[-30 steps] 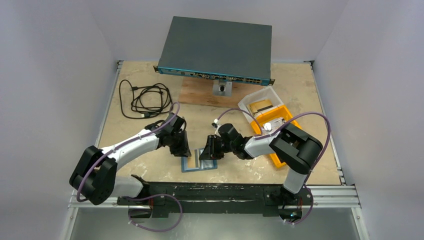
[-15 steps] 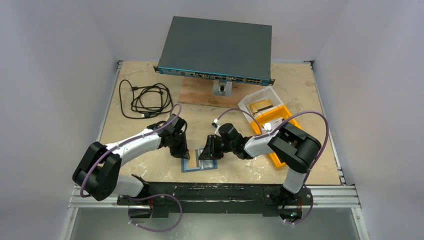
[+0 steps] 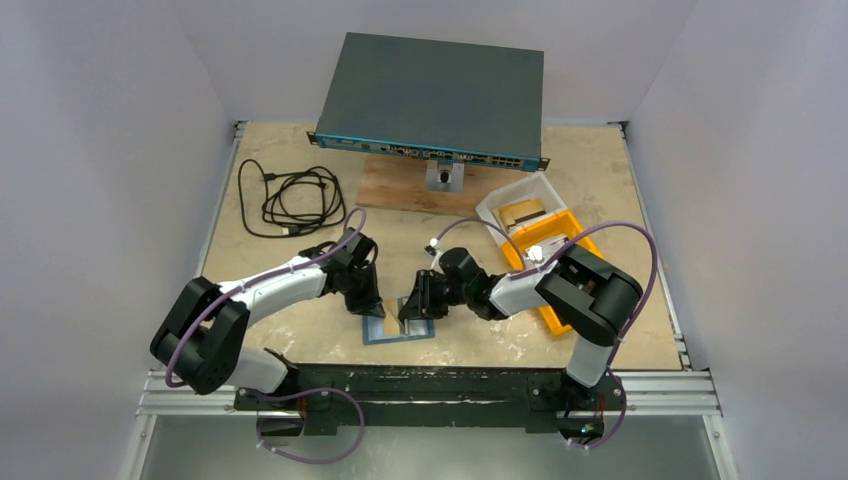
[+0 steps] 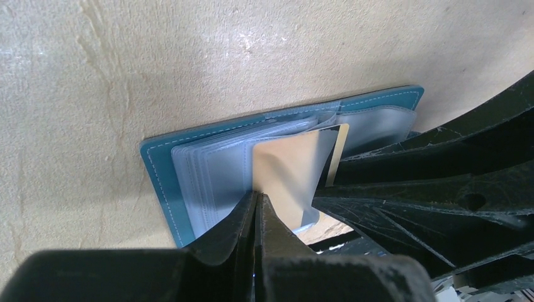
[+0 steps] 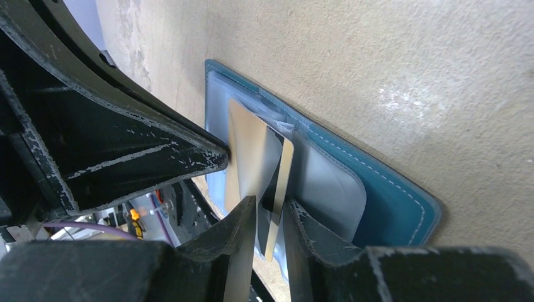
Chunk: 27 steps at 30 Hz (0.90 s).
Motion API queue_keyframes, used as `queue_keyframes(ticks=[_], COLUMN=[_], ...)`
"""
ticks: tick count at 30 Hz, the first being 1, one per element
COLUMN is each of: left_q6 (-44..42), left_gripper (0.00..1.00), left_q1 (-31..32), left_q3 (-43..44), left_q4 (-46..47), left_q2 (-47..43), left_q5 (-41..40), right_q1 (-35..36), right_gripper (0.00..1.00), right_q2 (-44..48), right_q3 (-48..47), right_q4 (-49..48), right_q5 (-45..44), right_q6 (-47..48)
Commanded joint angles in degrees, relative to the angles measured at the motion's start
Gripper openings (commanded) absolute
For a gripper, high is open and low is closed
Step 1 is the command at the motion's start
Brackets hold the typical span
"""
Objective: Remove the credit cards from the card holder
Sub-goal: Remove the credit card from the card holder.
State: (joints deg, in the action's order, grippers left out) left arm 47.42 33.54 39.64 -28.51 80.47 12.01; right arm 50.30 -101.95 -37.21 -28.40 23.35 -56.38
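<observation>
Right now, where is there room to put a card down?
Bare table lies between the wooden board and the right arm, and between the black cable and the left arm. It is crowded at the card holder, where the left gripper and right gripper meet.

No legible writing in any view.
The network switch [image 3: 430, 95] and the credit card [image 4: 286, 173] show no print sharp enough to read.
</observation>
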Motion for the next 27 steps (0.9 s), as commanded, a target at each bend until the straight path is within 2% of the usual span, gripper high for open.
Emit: queue_keyframes(ticks=[1,11,20,23,27], left_q6=[1.1,1.8,1.5,1.4,1.1], left_gripper=[0.00,0.00,0.00,0.00,0.00], left_q1=[0.6,0.6,0.6,0.6,0.4], left_q3=[-1.6,-2.6,-3.0,-3.1,-3.0], left_q4=[-1.2,-0.8,-0.9,-1.3,-2.5], left_q2=[2.5,3.0,2.4,2.3,2.0], left_q5=[-3.6,-3.5,-3.3,-3.4,-4.6], right_q1=[-1.4,-3.1,-3.2,-3.2,-4.3], right_gripper=[0.23,0.09,0.10,0.00,0.00], right_q2=[-0.5,-3.1,-4.0,-4.0,-2.8], right_q3=[2.8,5.0,4.4,4.4,6.1], right_q4=[-1.9,-13.5,-14.2,-14.1,-13.9], right_q5=[1.0,6.6,7.4,7.4,6.4], right_q6=[-1.2,-6.6,-6.9,-7.0,-7.2])
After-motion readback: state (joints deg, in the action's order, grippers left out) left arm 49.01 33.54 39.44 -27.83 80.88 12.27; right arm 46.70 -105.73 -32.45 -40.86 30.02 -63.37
